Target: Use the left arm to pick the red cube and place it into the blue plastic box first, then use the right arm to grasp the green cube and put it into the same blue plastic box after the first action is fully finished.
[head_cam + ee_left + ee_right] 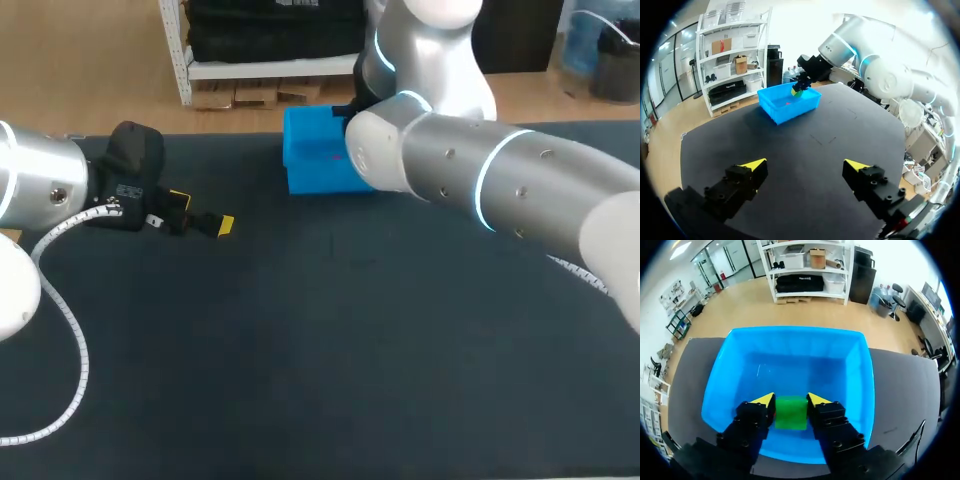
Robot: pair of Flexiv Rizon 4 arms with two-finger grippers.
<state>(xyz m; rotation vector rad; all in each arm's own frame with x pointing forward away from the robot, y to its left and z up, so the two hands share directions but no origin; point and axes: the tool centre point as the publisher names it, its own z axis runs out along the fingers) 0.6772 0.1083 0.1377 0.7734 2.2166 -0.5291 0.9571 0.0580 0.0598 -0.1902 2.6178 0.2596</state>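
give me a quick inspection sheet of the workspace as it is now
surface: dark table, bare where the left gripper is.
job's things: blue plastic box at the table's far edge; green cube inside the box's walls, resting or not cannot be told; red cube shows only as a small red patch inside the box.
clutter: nothing seen.
grippers: left gripper open, empty, over the table; right gripper opening around the green cube.
cables: white coiled cable along the left arm, off the job's things.
surroundings: white shelf and wooden floor beyond the table.
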